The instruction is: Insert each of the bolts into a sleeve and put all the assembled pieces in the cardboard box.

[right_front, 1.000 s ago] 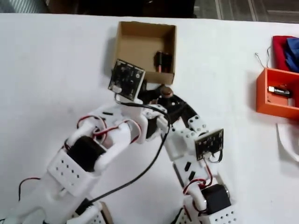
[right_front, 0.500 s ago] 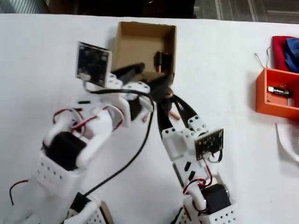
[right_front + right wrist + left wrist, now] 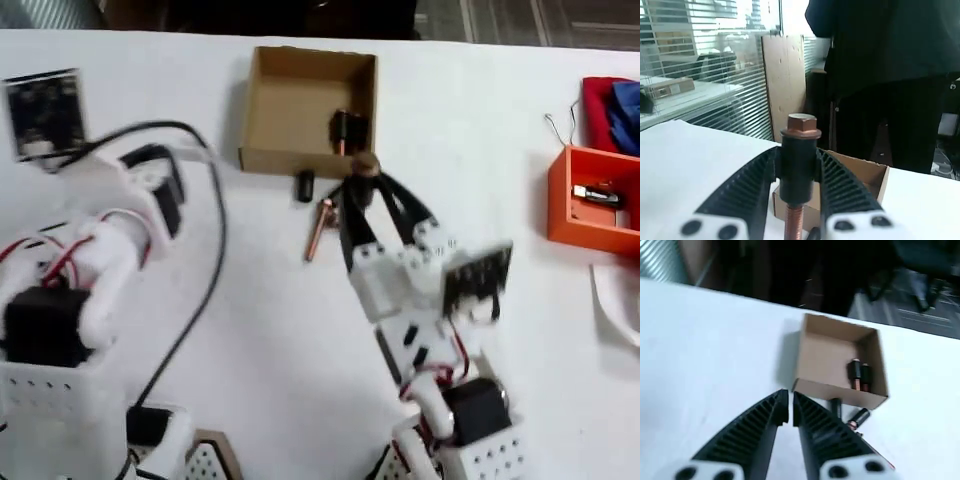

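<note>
Cardboard box [image 3: 826, 356]: holds one assembled piece [image 3: 859, 375].
Black sleeve [image 3: 835, 405]: just outside the box.
Left gripper [image 3: 790, 407]: near the box, fingers pressed together, empty.

Over at three o'clock on the white table [image 3: 500, 100] sits an orange bin [image 3: 585, 237] holding a small dark item [image 3: 598, 195]; red and blue cloth [image 3: 603, 108] lies just behind, toward two o'clock.

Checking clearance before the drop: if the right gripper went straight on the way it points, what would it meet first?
Probably the near wall of the cardboard box, just ahead of the right gripper holding the sleeve; height is hard to judge.
</note>
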`<state>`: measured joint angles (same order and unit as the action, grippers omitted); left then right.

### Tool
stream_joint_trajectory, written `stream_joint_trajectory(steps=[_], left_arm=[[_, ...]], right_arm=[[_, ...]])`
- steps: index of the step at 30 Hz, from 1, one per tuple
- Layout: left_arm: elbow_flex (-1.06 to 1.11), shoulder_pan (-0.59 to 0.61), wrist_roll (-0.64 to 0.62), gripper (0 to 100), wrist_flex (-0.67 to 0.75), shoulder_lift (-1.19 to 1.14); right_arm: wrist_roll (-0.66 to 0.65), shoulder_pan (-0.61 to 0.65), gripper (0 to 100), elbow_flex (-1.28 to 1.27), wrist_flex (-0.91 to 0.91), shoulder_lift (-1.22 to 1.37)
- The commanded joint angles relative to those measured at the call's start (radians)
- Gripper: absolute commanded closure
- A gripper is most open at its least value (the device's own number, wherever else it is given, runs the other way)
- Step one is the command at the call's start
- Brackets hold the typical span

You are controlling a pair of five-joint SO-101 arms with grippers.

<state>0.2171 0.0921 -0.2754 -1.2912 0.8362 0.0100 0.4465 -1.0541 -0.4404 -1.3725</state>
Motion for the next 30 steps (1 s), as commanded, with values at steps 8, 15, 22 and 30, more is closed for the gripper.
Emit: stream_joint_trajectory(steps=[8,15,22,30], left_arm=[[-0.033,0.178,0.018,98,-0.109,0.005],[-0.028,0.19,0.288,97,-0.097,-0.003],[0.064,0.19,0.307,97,-0.089,-0.005],[0.282,0.241,0.368,97,-0.003,0.003]], right_arm=[[-0.009,-0.058,97.5,0.807,-0.578,0.711],[0.018,-0.134,97.5,0.802,-0.418,0.846],[-0.038,-0.113,97.5,1.089,-0.4,1.264],[-0.035,-0.128,97.5,1.878,-0.559,1.883]])
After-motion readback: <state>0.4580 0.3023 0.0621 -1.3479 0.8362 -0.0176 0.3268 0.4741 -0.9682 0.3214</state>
